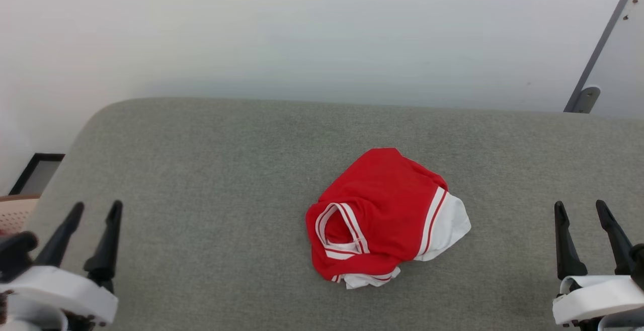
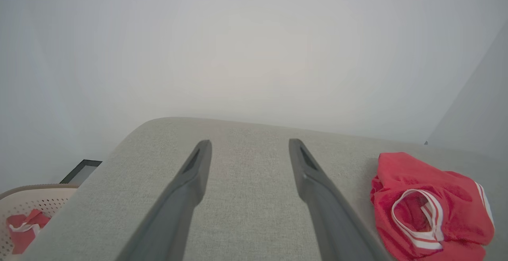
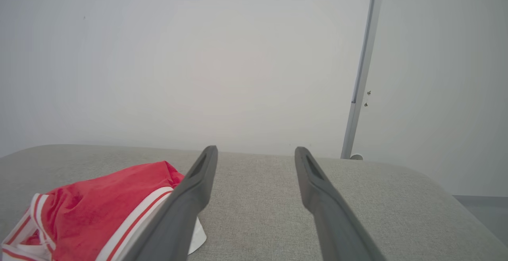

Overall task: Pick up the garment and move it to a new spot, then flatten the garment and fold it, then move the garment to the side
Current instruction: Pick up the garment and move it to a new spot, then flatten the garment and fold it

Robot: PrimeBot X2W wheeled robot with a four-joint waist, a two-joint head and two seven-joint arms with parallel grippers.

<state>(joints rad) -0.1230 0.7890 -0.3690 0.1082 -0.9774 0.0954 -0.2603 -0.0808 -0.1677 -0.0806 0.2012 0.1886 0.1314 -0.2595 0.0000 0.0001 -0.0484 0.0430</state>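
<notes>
**Operator:** Position of the bright red soft T-shirt with white sleeves (image 1: 382,215)?
**Technician:** Crumpled in a heap on the grey fabric-covered pad (image 1: 201,160), slightly right of its middle, clear of every edge. Striped collar faces up.
**Operator:** Left gripper (image 1: 98,205)?
**Technician:** Fingers spread apart, empty, over the pad's near left corner, well apart from the T-shirt.
**Operator:** Right gripper (image 1: 579,204)?
**Technician:** Fingers likewise spread, empty, near the right edge, closer to the white sleeve.
</notes>
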